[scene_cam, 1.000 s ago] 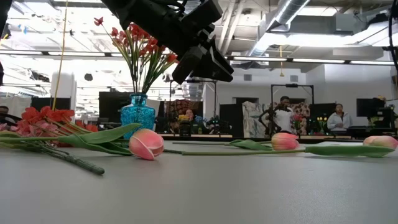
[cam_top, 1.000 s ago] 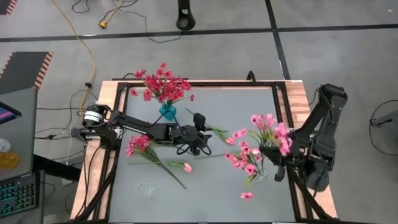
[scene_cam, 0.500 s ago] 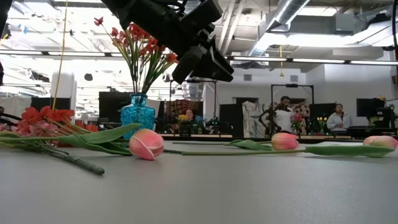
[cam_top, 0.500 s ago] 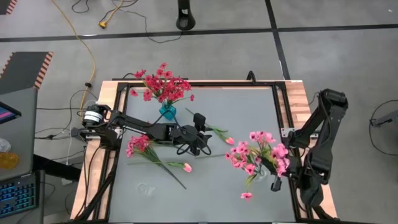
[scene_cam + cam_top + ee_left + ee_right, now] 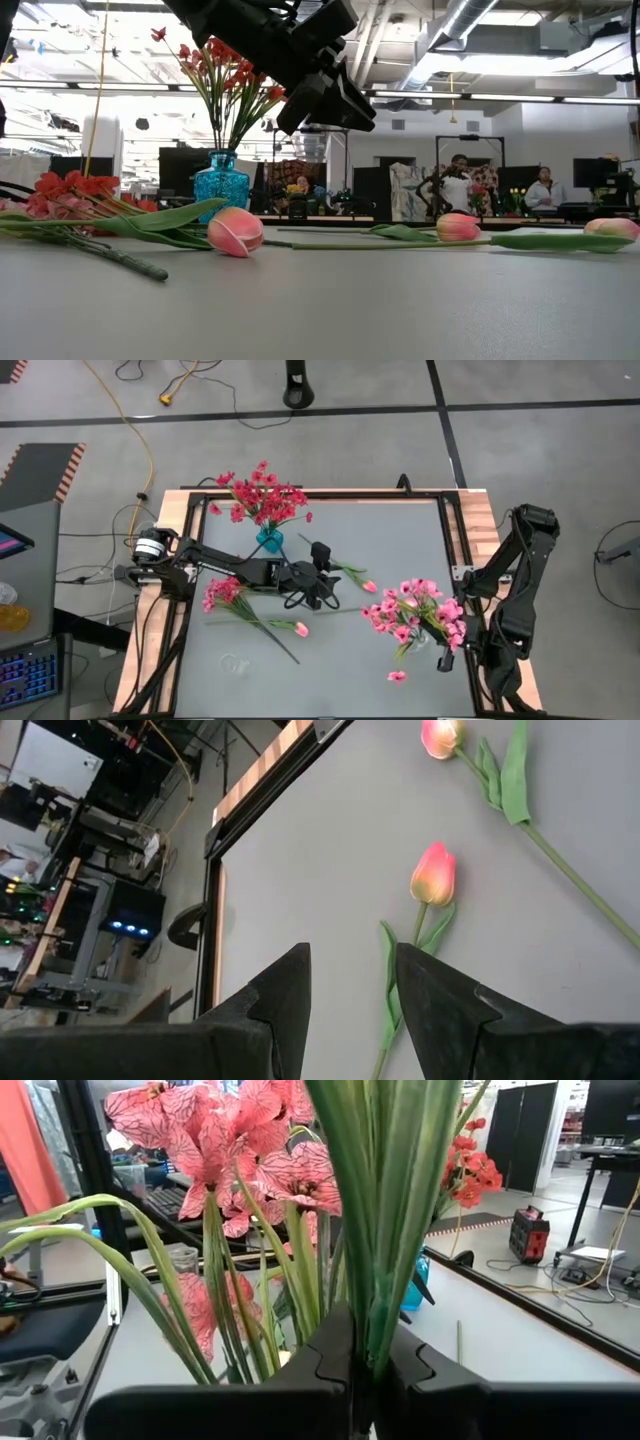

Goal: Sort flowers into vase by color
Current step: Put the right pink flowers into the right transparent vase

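Observation:
Deep red flowers [image 5: 260, 500] stand in a blue vase [image 5: 268, 539] at the far left. Another red sprig [image 5: 224, 595] lies flat on the table beside a pale pink tulip [image 5: 301, 629]; a second tulip [image 5: 435, 875] lies ahead of my left gripper [image 5: 352, 980]. That gripper hovers open over the table's middle [image 5: 330, 575] with nothing between its fingers. At the near right my right gripper [image 5: 444, 656] is shut on a bunch of pink flowers [image 5: 415, 608]. One pink bloom [image 5: 397, 676] hangs out from the other pink flowers there. My right gripper pinches the green stems [image 5: 372, 1320] of the pink flowers between its two fingers, below the blooms. The fingers come in level from the table's right side and lie across the stems. The bunch stands about upright, blooms above the fingers; its lower ends are hidden.
A clear glass [image 5: 232, 663] stands at the near left. A black frame [image 5: 452, 530] and wooden border run around the grey table top. Free grey surface lies along the near edge [image 5: 330, 680]. People stand in the room behind, in the low view.
My right gripper has gone down and toward the table's near edge with the pink bunch, rolling a little. The blooms have come in over the other pink flowers at the near right and now sit among them.

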Controlling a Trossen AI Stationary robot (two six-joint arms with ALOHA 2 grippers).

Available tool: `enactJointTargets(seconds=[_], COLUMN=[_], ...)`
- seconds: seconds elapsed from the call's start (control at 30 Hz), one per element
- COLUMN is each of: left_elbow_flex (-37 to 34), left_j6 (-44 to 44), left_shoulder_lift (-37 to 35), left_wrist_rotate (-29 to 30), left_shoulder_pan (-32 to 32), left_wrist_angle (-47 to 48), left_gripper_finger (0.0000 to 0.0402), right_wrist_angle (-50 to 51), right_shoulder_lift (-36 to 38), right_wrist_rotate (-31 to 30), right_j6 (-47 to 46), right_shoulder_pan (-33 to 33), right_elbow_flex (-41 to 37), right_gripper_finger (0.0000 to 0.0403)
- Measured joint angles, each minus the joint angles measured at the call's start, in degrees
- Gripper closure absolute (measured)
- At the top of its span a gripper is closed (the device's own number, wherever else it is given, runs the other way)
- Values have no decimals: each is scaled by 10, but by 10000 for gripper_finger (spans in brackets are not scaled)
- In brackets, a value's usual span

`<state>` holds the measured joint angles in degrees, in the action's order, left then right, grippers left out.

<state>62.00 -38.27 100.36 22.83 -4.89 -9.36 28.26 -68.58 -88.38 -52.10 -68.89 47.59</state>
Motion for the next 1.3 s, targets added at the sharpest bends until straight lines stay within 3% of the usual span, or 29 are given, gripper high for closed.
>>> enactJointTargets(seconds=[0.23,0.57,0.77,1.03,1.3], left_elbow_flex=[0,0,0,0,0], left_j6=[0,0,0,0,-1], left_shoulder_lift=[0,0,0,0,0], left_wrist_rotate=[0,0,0,0,0], left_shoulder_pan=[0,0,0,0,0], left_wrist_angle=[0,0,0,0,0], left_gripper_finger=[267,267,267,267,267], right_wrist_angle=[-2,0,2,58,148], right_shoulder_lift=[0,4,38,109,177], right_wrist_rotate=[0,3,102,176,312], right_j6=[26,31,79,80,-22], right_shoulder_pan=[-1,-1,-1,-1,-1], right_elbow_flex=[0,0,0,0,0], right_gripper_finger=[324,225,184,185,195])
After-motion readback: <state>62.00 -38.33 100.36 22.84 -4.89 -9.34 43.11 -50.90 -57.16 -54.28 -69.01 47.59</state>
